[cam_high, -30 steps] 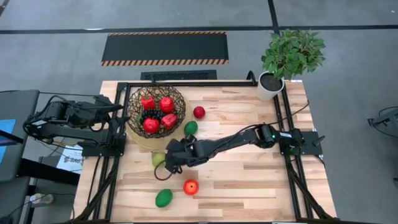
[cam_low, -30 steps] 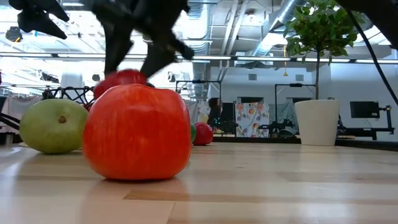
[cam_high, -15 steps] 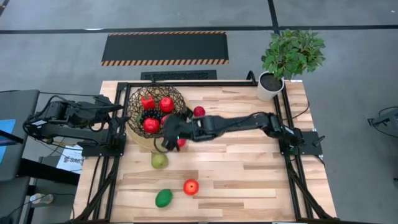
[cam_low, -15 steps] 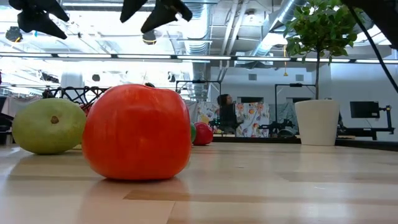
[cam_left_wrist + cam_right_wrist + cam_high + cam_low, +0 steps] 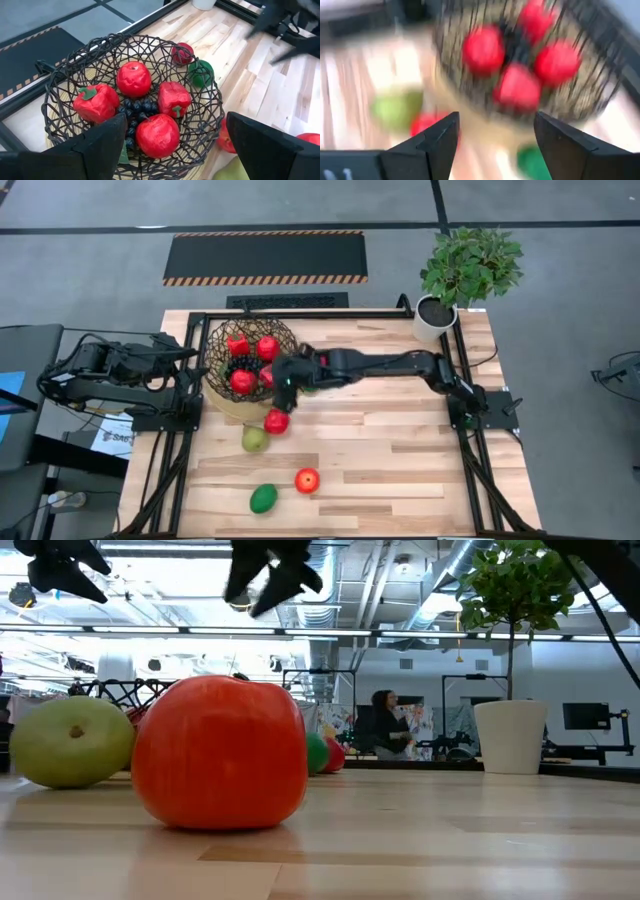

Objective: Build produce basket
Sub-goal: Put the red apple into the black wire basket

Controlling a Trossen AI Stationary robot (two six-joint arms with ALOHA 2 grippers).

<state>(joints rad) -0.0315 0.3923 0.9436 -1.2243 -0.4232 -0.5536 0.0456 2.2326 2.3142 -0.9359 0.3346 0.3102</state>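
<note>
The dark open-weave basket stands at the table's far left and holds two red apples, two red peppers and dark grapes. My right gripper hovers open and empty at the basket's right rim, above the table. A red fruit lies on the table just near of the basket, beside a yellow-green pear. A red apple and a green oval lie near the front edge. My left gripper waits open, left of the basket.
A red apple and a green oval lie on the table right of the basket, under my right arm. A potted plant stands at the far right corner. A black frame borders the table. A person stands in the room behind.
My right gripper has risen from beside the pear and gone toward the far edge, to the basket's right rim. The red fruit that was between its fingers a second ago did not go up with it and now lies on the table, just near of the basket.
</note>
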